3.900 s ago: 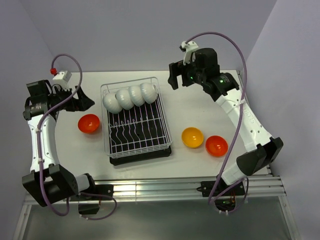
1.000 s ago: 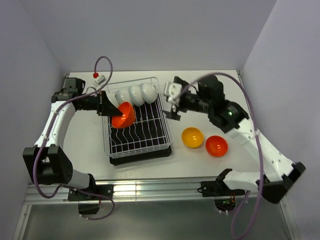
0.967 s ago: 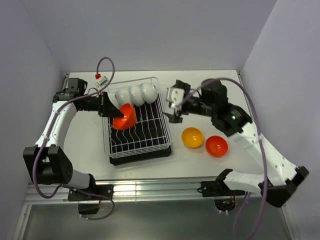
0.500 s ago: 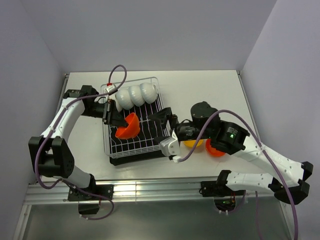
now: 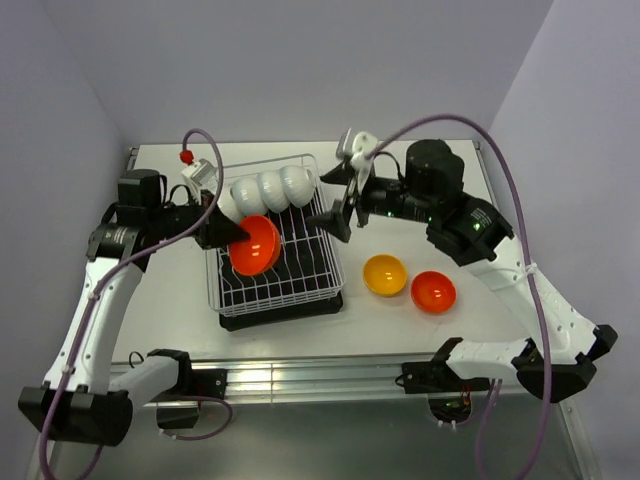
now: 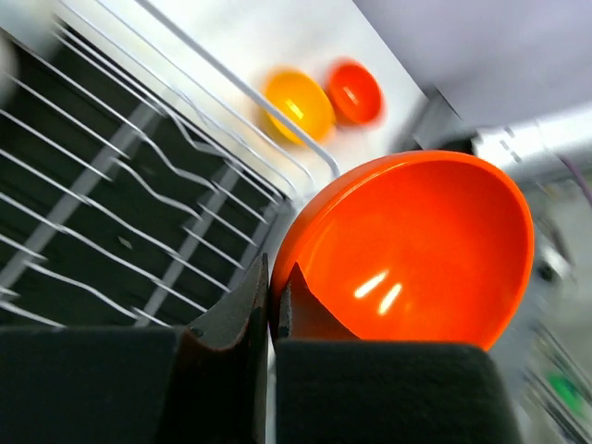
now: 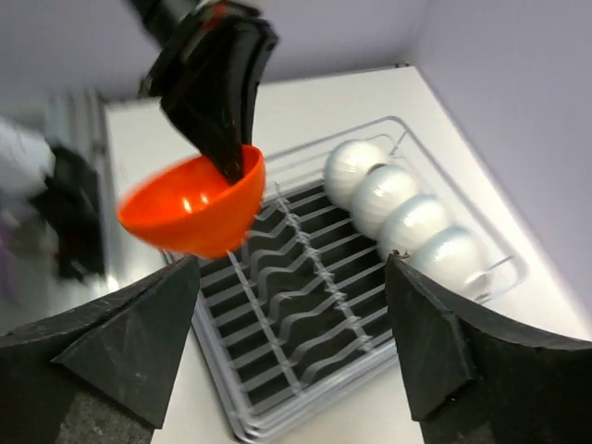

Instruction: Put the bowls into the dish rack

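My left gripper (image 5: 238, 232) is shut on the rim of a red-orange bowl (image 5: 254, 245), holding it tilted just above the left half of the dish rack (image 5: 300, 290). In the left wrist view the fingers (image 6: 250, 305) pinch that bowl's (image 6: 407, 250) edge. Several white bowls (image 5: 268, 190) stand on edge in the rack's back row. A yellow-orange bowl (image 5: 384, 274) and another red-orange bowl (image 5: 433, 291) sit on the table right of the rack. My right gripper (image 5: 338, 208) hovers open over the rack's right rim, holding nothing. The right wrist view looks down between its jaws on the rack (image 7: 305, 305) and the held bowl (image 7: 190, 208).
The rack rests on a black drip tray (image 5: 280, 312). Its front rows of prongs (image 5: 290, 265) hold nothing. Walls close in the table at the back and both sides. The right arm's cable (image 5: 500, 160) arcs over the table's right side.
The right arm swung from the rack's front right corner back up to its right rim. The left arm kept the red-orange bowl over the rack and turned its inside more upward.
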